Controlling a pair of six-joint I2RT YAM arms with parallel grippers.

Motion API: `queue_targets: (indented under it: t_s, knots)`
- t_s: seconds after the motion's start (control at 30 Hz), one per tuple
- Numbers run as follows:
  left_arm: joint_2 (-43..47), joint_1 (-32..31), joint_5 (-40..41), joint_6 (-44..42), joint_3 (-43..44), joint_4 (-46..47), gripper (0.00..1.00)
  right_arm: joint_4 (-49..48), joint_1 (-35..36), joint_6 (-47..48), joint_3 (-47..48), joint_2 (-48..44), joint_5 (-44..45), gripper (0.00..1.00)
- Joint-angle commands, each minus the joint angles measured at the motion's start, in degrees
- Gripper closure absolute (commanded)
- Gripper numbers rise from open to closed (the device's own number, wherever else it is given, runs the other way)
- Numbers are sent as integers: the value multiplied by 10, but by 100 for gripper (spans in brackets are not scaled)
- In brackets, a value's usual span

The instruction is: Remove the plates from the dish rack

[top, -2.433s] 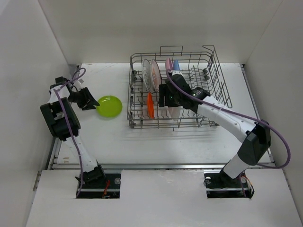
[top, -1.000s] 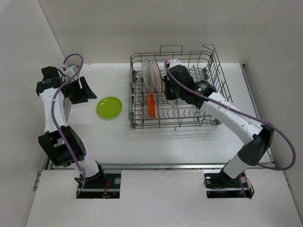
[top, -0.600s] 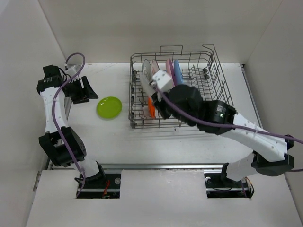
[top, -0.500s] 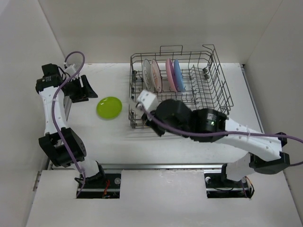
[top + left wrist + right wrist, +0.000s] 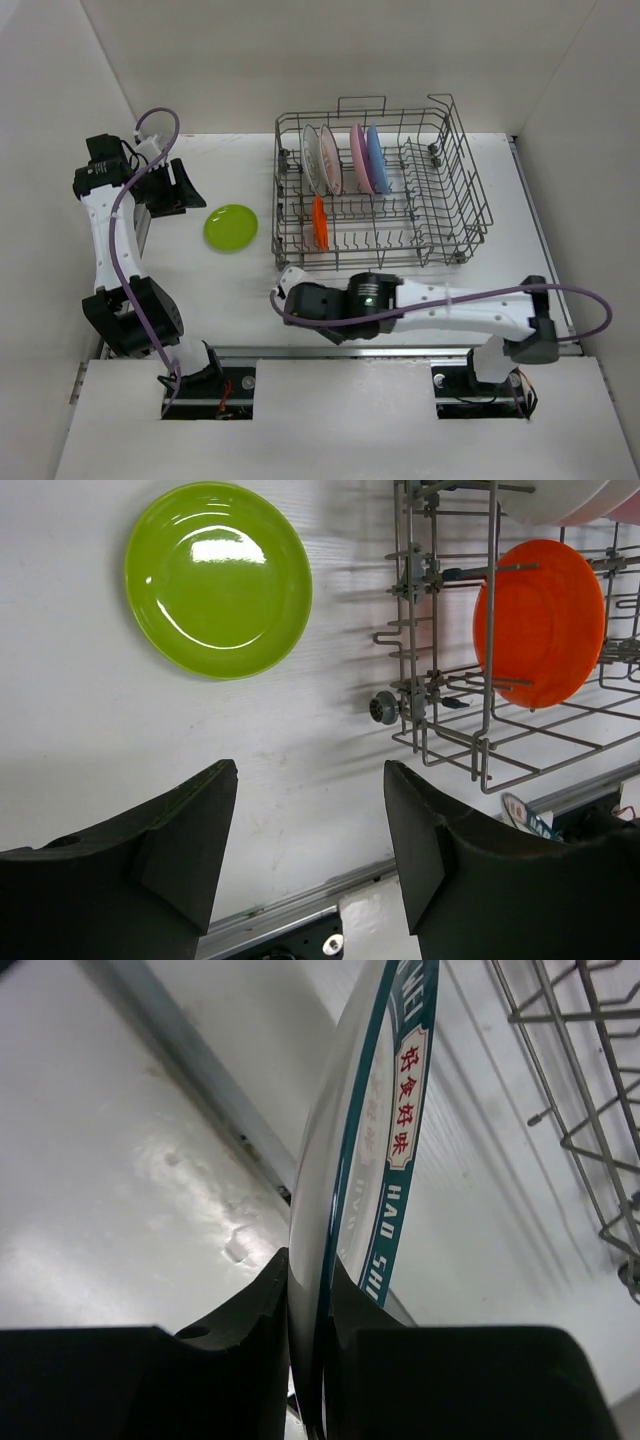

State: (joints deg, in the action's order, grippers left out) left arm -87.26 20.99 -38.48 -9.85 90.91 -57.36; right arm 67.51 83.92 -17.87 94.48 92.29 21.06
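My right gripper (image 5: 310,1272) is shut on a white plate with a dark teal patterned rim (image 5: 362,1150), held edge-on low over the table's near edge. In the top view that gripper (image 5: 298,300) lies in front of the dish rack (image 5: 452,215), and the held plate is hidden there. The rack holds two white patterned plates (image 5: 318,160), a pink one (image 5: 356,158), a blue one (image 5: 373,157) and an orange one (image 5: 318,222). A lime green plate (image 5: 231,227) lies flat on the table. My left gripper (image 5: 176,190) hangs open and empty to its left.
The left wrist view shows the lime plate (image 5: 218,578), the rack's corner with a small wheel (image 5: 383,707) and the orange plate (image 5: 538,620). A metal rail (image 5: 330,350) runs along the table's near edge. White walls enclose the table on three sides.
My right arm has lifted the teal-rimmed plate out of the rack and swung it over to the near edge. The left arm has risen.
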Motion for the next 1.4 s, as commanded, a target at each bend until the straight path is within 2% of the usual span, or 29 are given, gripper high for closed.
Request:
queue_targets:
  t_s: [0.0,0.07,0.1,0.37,0.43,0.5,0.57,0.6,0.63,0.7,0.8,0.9,1.03,1.2,1.33,1.37]
  knots:
    - [29,0,-6,-1,16,-9,42,37,5,-86,-5,60,100,100]
    - [34,0,-6,-6,16,-9,42,43,5,-116,6,109,117,99]
    - [34,0,-6,-6,16,-9,42,48,5,-125,12,125,123,94]
    - [39,0,-6,-17,6,-14,41,75,11,-145,103,278,181,91]
    - [45,0,-6,-18,6,-14,41,90,11,-152,124,319,188,88]
    - [45,0,-6,-18,6,-14,41,90,11,-152,139,343,174,78]
    - [45,0,-6,-18,6,-14,41,60,11,-152,144,343,154,71]
    - [45,0,-6,-18,6,-14,41,49,11,-152,132,343,139,59]
    - [45,0,-6,-18,6,-14,41,38,11,-152,126,330,139,59]
    - [45,0,-6,-18,6,-14,41,5,11,-146,107,318,133,48]
    - [45,0,-12,-18,11,-20,41,-59,11,-119,72,293,103,44]
    - [57,0,-18,-25,22,-20,41,-75,5,-119,57,271,89,43]
    - [84,0,-30,-31,23,-20,38,-85,5,-119,65,250,89,28]
    - [97,-10,-36,-36,47,-13,37,-105,5,-104,79,211,62,21]
    - [90,-45,-28,-43,72,-23,36,-134,5,-99,77,143,43,19]
    - [90,-73,-13,-43,87,-23,36,-148,0,-99,69,118,34,19]
